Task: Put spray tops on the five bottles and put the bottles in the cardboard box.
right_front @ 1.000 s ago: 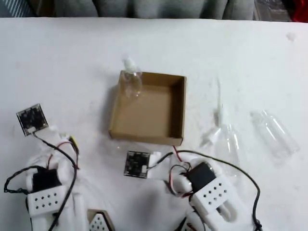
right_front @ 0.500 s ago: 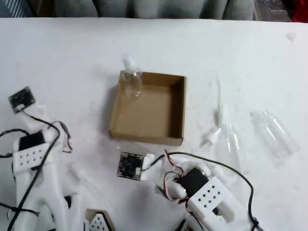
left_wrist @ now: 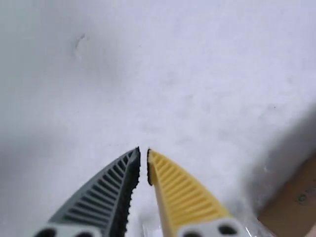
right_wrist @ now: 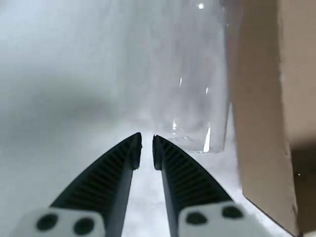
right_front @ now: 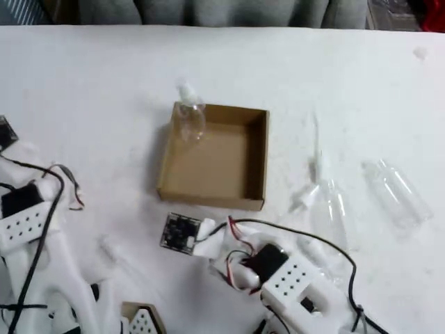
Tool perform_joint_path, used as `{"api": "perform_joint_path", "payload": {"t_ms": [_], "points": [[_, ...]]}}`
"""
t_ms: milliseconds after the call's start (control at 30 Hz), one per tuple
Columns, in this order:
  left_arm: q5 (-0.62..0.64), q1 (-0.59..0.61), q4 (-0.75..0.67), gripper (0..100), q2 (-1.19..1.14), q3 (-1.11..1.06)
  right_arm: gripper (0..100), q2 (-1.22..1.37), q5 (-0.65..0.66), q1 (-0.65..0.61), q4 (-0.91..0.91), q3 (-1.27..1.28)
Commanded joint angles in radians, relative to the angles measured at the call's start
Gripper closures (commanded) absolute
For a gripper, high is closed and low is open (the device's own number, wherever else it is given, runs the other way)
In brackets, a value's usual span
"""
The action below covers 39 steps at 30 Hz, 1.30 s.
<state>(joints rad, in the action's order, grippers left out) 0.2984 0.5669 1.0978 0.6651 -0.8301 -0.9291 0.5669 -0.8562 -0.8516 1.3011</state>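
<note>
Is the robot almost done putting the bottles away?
Not nearly. Done: one capped bottle sits at the far left corner of the box. In hand: nothing; the left gripper and right gripper are shut and empty. Left: a middle bottle and a right bottle lie on the table, right of the box.

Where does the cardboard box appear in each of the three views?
High view: cardboard box at the middle of the table, open side up.
Left wrist view: a brown cardboard edge beside the yellow finger, probably the box, not certain.
Right wrist view: its wall stands close beside the fingers, next to a clear bottle.
Shared landmark: that clear bottle at the box's corner.
</note>
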Motion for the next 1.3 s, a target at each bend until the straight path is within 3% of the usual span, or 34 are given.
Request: {"api": "perform_joint_path", "payload": {"t_ms": [0, 133, 367, 533, 700, 833, 1033, 1267], "points": [[-0.028, 0.044, 0.037, 98, 0.002, 0.101, 98.2, 0.059, -0.026, -0.012, 0.107, -0.011], [-0.029, 0.07, 0.029, 98, 0.002, 0.115, 98.2, 0.096, -0.074, -0.021, 0.216, -0.012], [-0.029, 0.071, 0.028, 98, 0.002, 0.115, 98.2, 0.105, -0.203, -0.231, 0.34, -0.011], [-0.026, 0.071, 0.028, 98, 0.002, 0.115, 98.2, 0.094, -0.221, -0.257, 0.194, -0.037], [-0.025, 0.068, 0.028, 98, 0.002, 0.114, 98.2, 0.031, -0.221, -0.13, -0.101, -0.155], [-0.028, 0.067, 0.028, 98, 0.002, 0.107, 98.3, -0.038, -0.186, 0.012, -0.202, -0.187], [-0.029, 0.065, 0.028, 98, 0.002, 0.106, 98.3, -0.056, -0.061, 0.222, -0.226, -0.189], [-0.029, 0.064, 0.015, 98, 0.002, 0.104, 98.3, 0.12, -0.038, 0.257, -0.084, -0.186]]}}
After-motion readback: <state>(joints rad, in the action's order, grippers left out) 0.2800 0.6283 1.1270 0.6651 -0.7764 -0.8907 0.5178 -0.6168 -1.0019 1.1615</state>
